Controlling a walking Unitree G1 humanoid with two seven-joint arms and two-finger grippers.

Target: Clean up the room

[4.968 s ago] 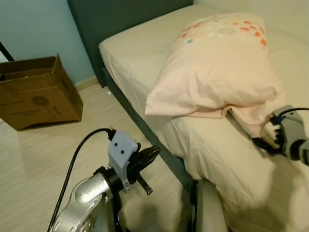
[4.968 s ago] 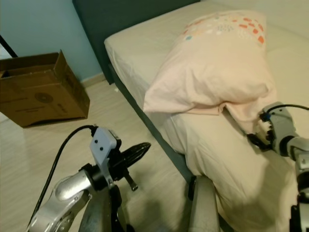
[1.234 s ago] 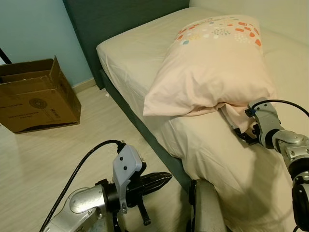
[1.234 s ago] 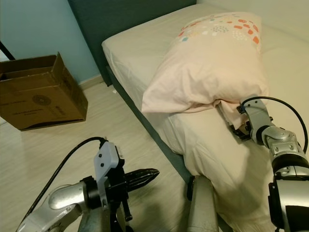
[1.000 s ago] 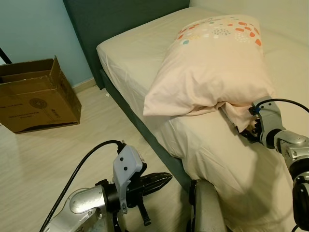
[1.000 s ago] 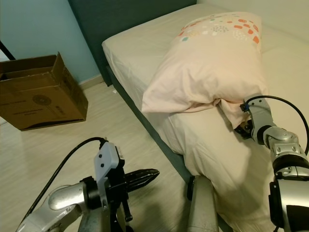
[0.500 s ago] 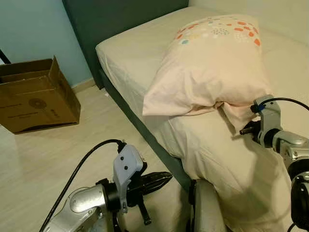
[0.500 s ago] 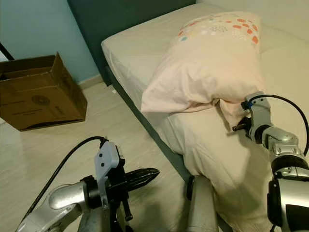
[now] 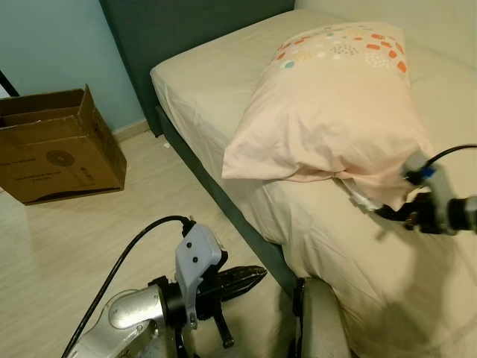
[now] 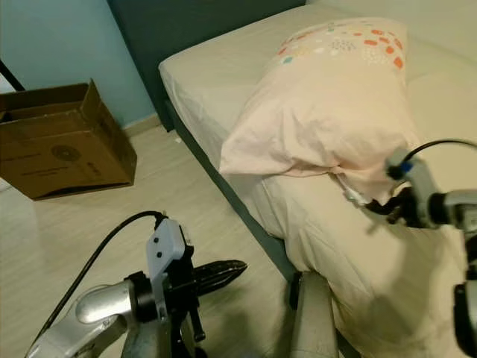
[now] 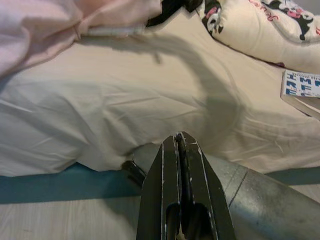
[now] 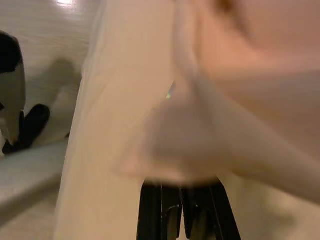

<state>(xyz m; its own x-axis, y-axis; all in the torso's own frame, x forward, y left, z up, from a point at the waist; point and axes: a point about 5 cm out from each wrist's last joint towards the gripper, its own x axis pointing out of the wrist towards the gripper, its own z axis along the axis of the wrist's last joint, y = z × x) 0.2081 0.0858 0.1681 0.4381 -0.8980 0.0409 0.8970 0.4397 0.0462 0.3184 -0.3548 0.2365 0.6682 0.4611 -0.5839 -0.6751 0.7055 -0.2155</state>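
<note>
Pillow (image 9: 335, 104) lies on the bed (image 9: 201, 82), a white packet at its corner pinched by the right gripper (image 9: 391, 212); left gripper (image 9: 250, 277) clenched, empty (cardboard box (image 9: 59, 145) contents unclear).

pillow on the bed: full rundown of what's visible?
The pillow is large and plump, in a pale pink fabric case with orange, white and teal dashes printed at its far end. It lies lengthwise on the cream-sheeted bed, its near end wrinkled and reaching the mattress edge. The right end effector is shut on a white packet at the near corner of the case.
</note>
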